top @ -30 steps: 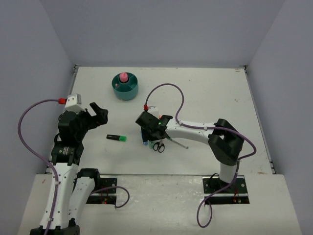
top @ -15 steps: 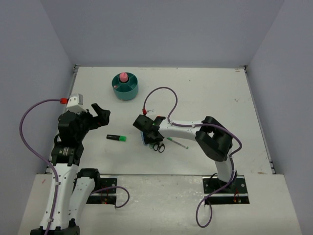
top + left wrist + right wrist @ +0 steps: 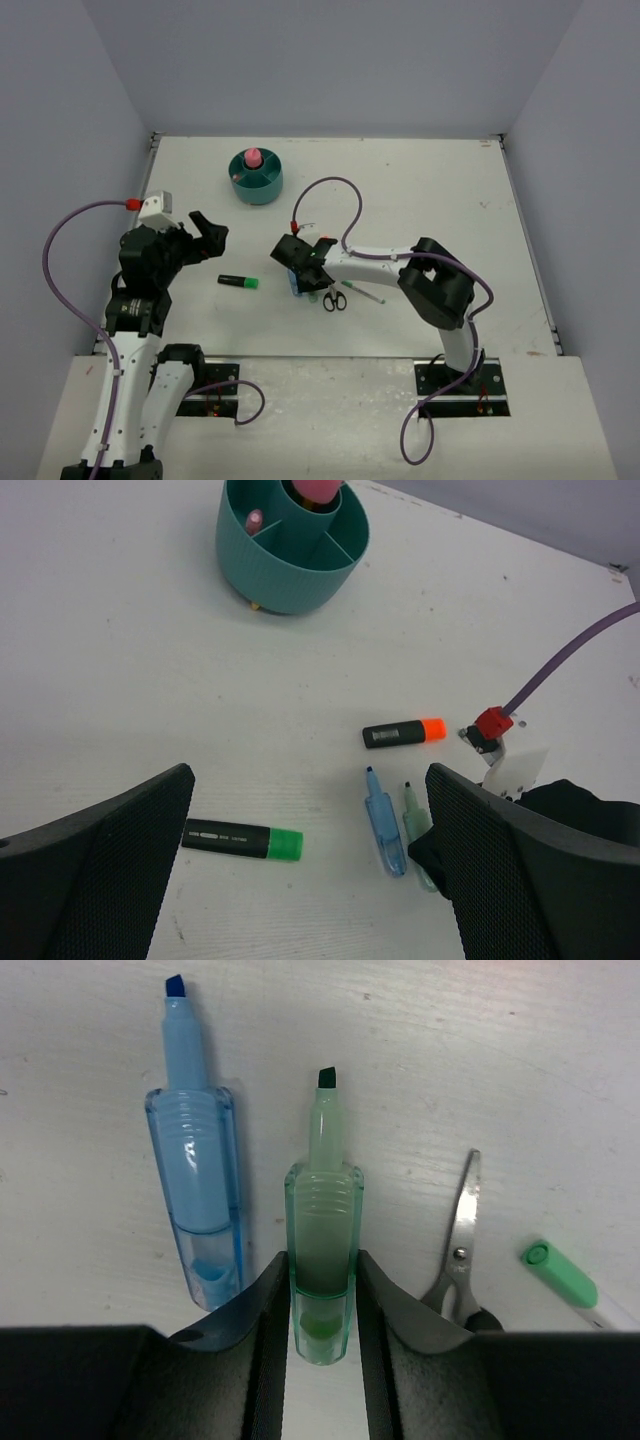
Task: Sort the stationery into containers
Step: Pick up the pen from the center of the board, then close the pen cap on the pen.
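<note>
On the near side of the organiser (image 3: 256,180), a little to its right, I had the right gripper (image 3: 322,1305) down at the table (image 3: 430,190) with its fingers (image 3: 268,1305) closed in on the green marker (image 3: 322,1230). My wrist view showed the rear end of the barrel squarely between the two pads, each touching one side of it, and the tip pointing away from the gripper. The marker lay flat on the table. The blue marker (image 3: 195,1190) lay just beside it on the left of that view, parallel, outside the fingers and not touching the green one. On the other side were the scissors (image 3: 460,1250), one blade running up alongside. Past them I could see the green end of a pen (image 3: 558,1273).

The left gripper (image 3: 308,780) hung above the table, nearer me than the organiser and to its left. Its jaws were spread wide with nothing in them. Through its camera, the green highlighter (image 3: 242,838) lay on the table below the gap between the fingers, clear of both. The orange highlighter (image 3: 404,733) lay farther on, between the two markers and the organiser.

The organiser stood toward the far side of the table, with the pink tube (image 3: 315,488) upright in its centre well. A pink marker (image 3: 254,520) stood in one of the outer compartments.
</note>
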Robot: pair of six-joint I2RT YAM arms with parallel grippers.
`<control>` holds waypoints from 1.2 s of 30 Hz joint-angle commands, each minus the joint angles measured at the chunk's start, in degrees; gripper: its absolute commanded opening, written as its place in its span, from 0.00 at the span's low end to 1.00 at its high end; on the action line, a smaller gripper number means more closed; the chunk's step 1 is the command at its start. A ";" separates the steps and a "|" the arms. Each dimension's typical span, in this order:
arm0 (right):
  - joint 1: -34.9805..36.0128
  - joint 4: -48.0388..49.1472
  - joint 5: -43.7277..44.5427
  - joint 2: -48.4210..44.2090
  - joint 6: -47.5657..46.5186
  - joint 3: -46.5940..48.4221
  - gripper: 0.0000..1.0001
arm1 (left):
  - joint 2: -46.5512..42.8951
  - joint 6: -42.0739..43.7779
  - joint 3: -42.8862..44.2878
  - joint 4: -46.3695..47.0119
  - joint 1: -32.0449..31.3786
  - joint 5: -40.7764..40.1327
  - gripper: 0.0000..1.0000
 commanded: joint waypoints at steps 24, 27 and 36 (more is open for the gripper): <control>9.38 14.14 1.83 -48.27 -19.52 -18.52 0.00 | 19.26 -24.03 -4.82 48.87 -27.21 23.97 0.82; 10.00 14.46 2.07 -48.53 -19.74 -18.12 0.00 | 21.06 -23.82 -4.60 47.47 -28.33 21.81 0.70; 10.24 15.68 4.26 -49.39 -20.22 -17.87 0.00 | 23.17 -25.55 -5.44 50.05 -30.42 23.08 0.36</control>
